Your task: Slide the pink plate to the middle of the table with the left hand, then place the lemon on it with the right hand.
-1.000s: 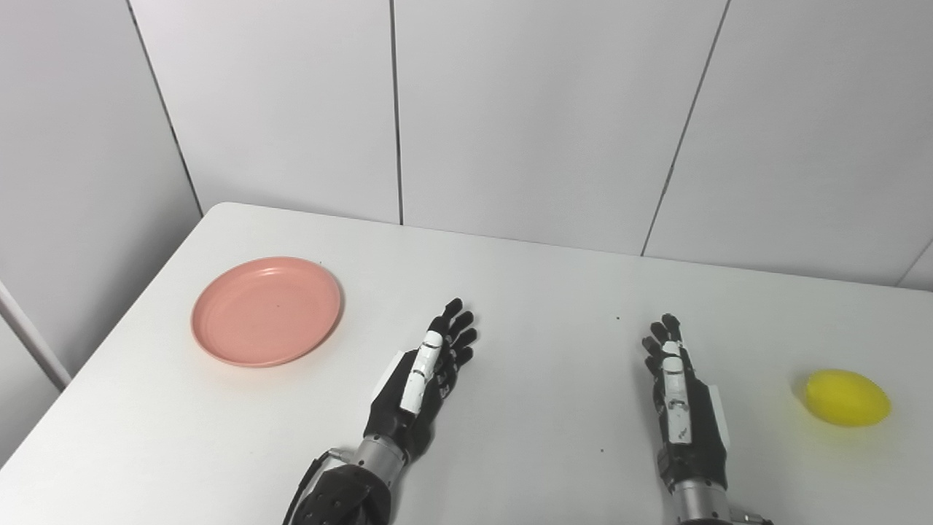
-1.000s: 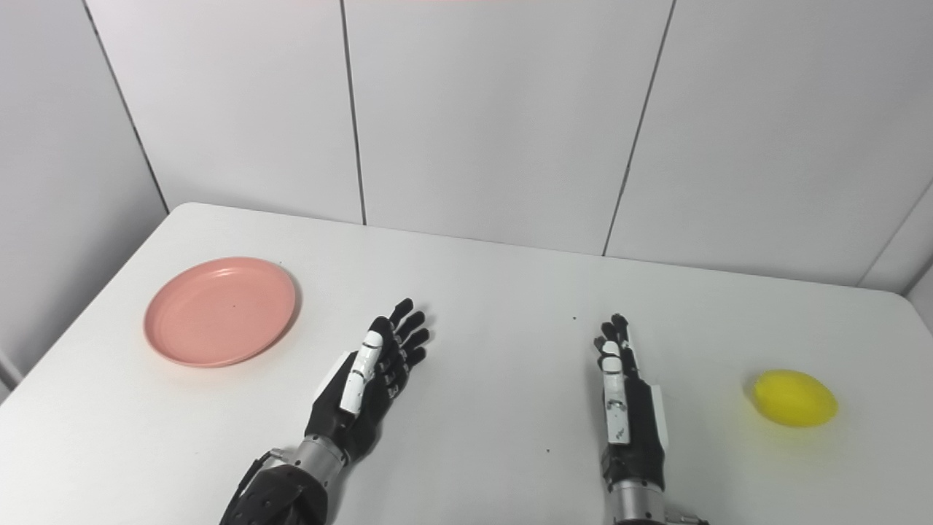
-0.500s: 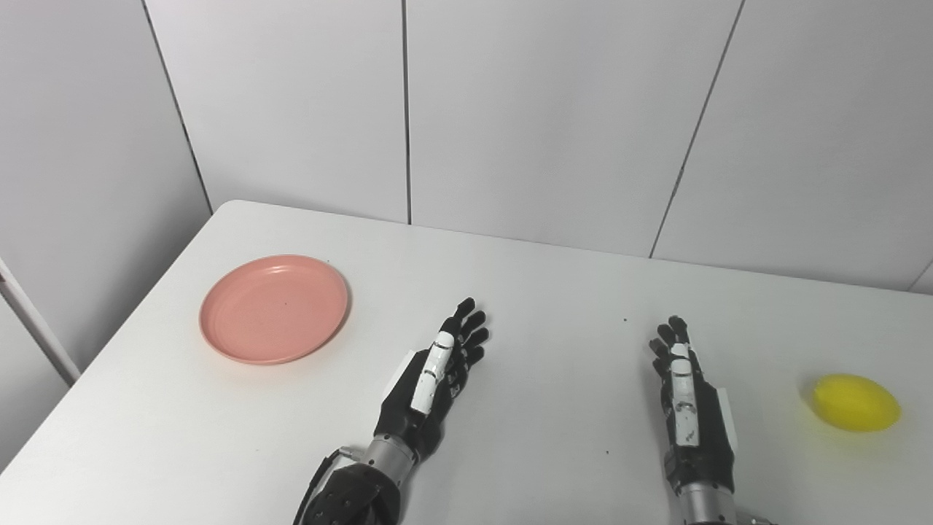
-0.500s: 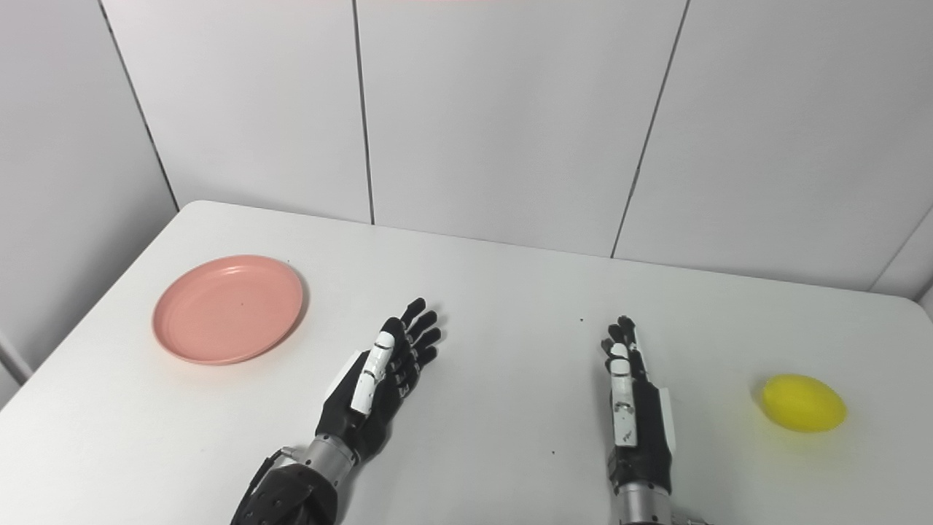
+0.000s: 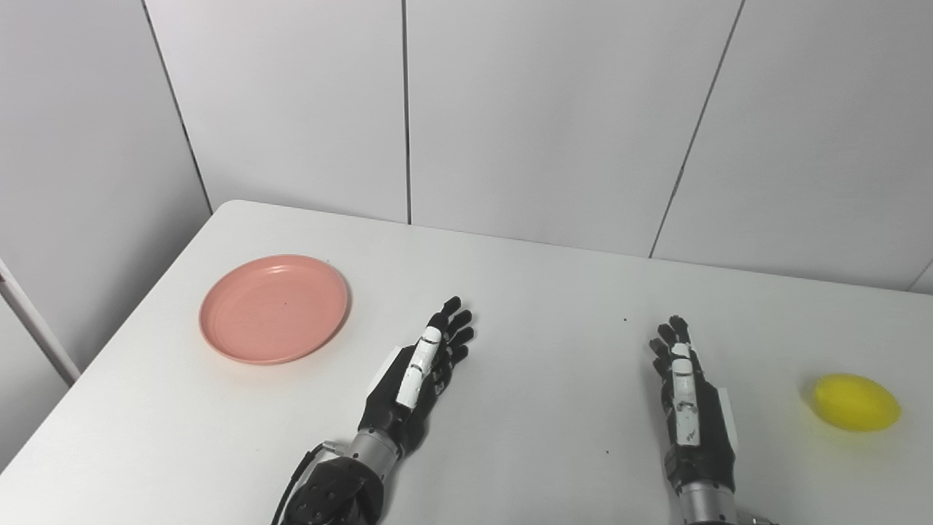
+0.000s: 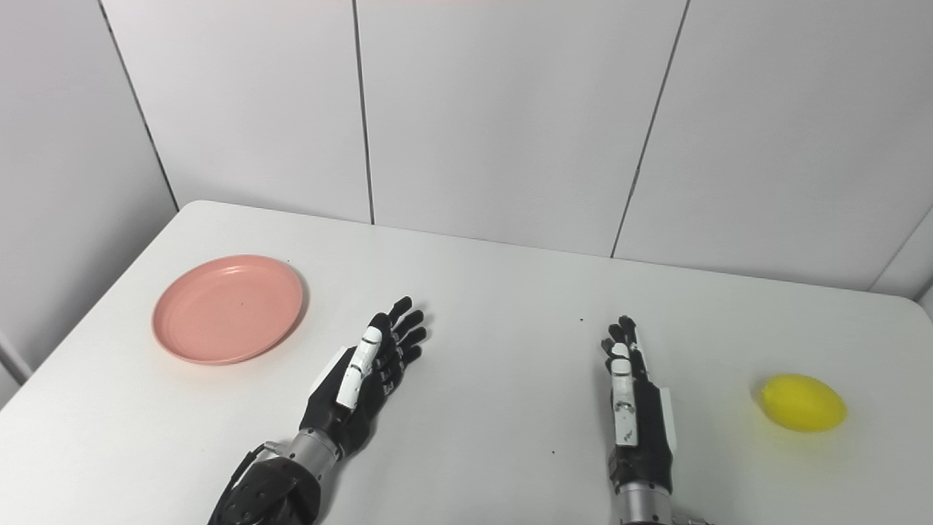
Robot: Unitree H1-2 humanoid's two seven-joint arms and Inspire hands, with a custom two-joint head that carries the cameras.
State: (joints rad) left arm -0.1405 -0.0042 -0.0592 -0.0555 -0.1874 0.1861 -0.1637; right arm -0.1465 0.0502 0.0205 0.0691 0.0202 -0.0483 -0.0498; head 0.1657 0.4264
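Note:
A round pink plate (image 5: pixel 274 308) lies flat on the left part of the white table (image 5: pixel 532 292). A yellow lemon (image 5: pixel 856 402) rests near the right edge. My left hand (image 5: pixel 420 372) is open, fingers stretched forward, a short way right of the plate and apart from it. My right hand (image 5: pixel 688 402) is open too, held edge-up with fingers straight, well left of the lemon. Neither hand holds anything.
Grey wall panels (image 5: pixel 547 117) rise behind the table's far edge. The table's left edge (image 5: pixel 116 321) runs diagonally just beyond the plate. A few small dark specks (image 5: pixel 625 319) dot the tabletop between my hands.
The camera shifted slightly after the earliest frames. My left hand has moved a little to the left since half a second ago. Plate, lemon and right hand stay put.

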